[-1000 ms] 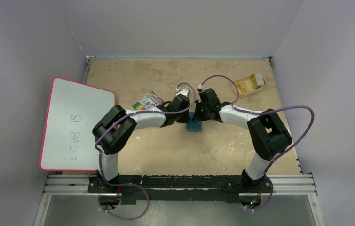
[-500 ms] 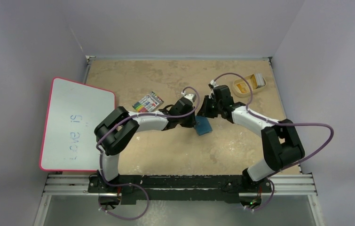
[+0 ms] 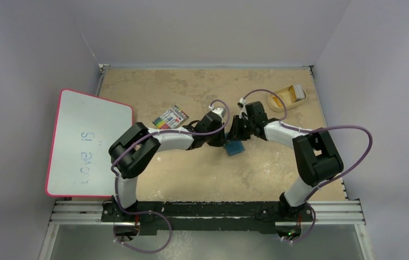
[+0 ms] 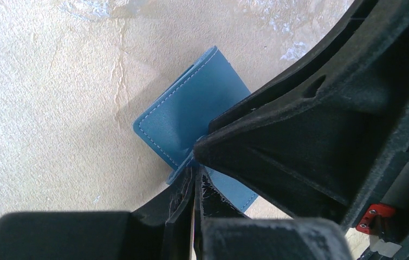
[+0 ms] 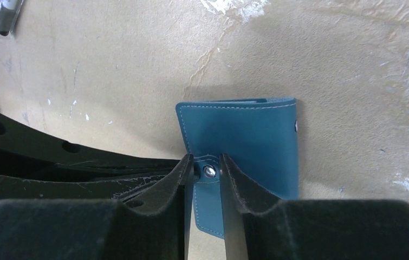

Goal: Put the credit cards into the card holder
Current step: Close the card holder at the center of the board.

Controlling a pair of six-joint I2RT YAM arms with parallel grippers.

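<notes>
Left gripper (image 4: 194,161): fully closed, pinching one edge of the card holder (image 5: 240,135). I treat this pinch as my anchor.
Card holder: mid-table, between the two grippers, folded, with the teal cover facing up.
Right gripper (image 5: 206,162): jaws a little apart, astride the snap tab (image 5: 208,171). I see nothing gripped, and I cannot tell whether the pads touch the tab.
Step in hand, as I judge it: unfastening and opening the holder.
Method: I would close on the tab alone, not on the cover beneath it. Then I would peel slowly up and away from the left pinch.
Risk: a fast pull may drag the holder out of the left pinch.
Striped pack (image 3: 170,117): beyond the left arm, not involved.
Credit cards (image 3: 287,98): far right, in the tan tray (image 3: 274,103), well apart from the holder. I see none inserted.
</notes>
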